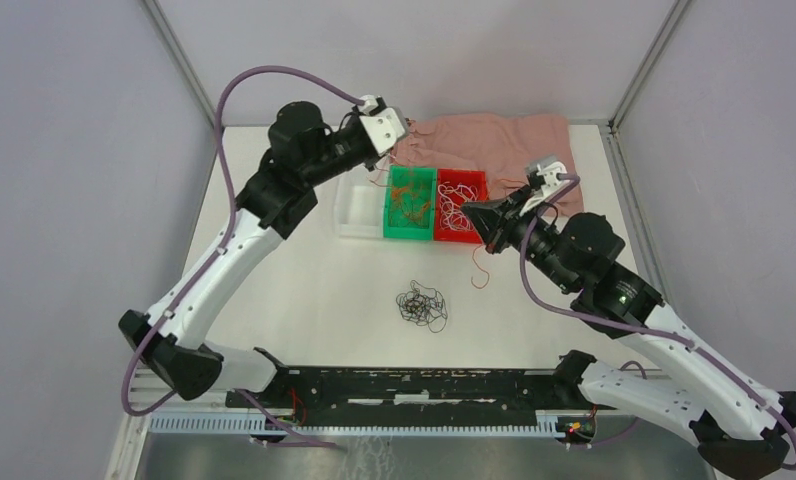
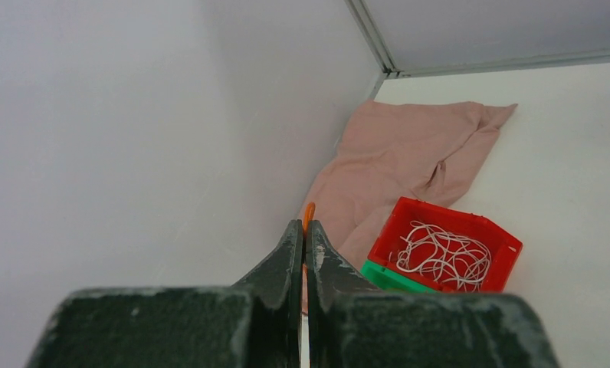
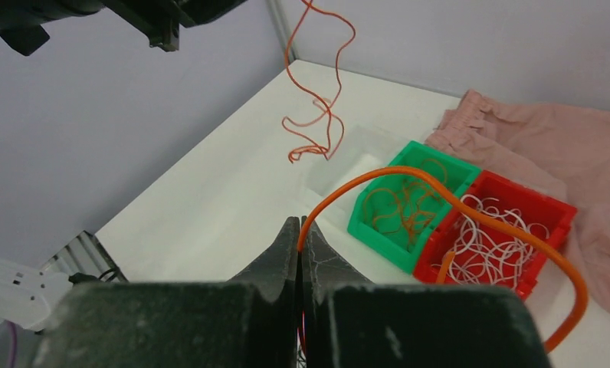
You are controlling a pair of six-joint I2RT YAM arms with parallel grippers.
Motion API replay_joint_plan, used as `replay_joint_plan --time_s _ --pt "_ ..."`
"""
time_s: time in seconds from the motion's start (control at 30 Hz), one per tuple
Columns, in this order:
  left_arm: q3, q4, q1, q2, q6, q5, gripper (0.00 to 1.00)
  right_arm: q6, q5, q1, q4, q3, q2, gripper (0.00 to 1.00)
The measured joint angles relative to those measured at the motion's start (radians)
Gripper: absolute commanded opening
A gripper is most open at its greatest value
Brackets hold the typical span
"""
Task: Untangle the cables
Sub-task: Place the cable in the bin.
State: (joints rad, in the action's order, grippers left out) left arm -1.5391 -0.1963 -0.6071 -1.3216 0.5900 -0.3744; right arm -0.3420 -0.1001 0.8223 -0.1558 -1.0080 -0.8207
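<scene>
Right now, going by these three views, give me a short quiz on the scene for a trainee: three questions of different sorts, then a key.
1. Multiple choice: the red plastic bin holds thin wires of which colour? A white, B black, C purple.
2. True or false: the tangle of thin black wires lies inside the green plastic bin.
3. Fill in: the left gripper is shut on a thin strand and the right gripper on a looping strand; both strands are ____ in colour.

Key: 1 A. 2 False: it lies on the white table, nearer the arm bases than the bins. 3 orange.
</scene>
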Motion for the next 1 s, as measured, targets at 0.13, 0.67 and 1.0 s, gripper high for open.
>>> replay_joint_plan --time_s 0.13,0.67,1.0 --pt "0.000 0.031 0.000 -0.094 -0.003 0.004 0.03 0.026 -0.065 0.000 -0.026 0.002 0.030 0.01" --pt "0.010 0.124 0.063 -0.339 -0.124 -0.031 0.03 0.098 -0.217 -0.003 -0.097 0.014 0.102 0.01" --pt "0.050 0.146 0.104 -0.403 -0.224 -0.100 0.03 0.112 -0.242 -0.007 -0.112 0.019 0.101 0.01"
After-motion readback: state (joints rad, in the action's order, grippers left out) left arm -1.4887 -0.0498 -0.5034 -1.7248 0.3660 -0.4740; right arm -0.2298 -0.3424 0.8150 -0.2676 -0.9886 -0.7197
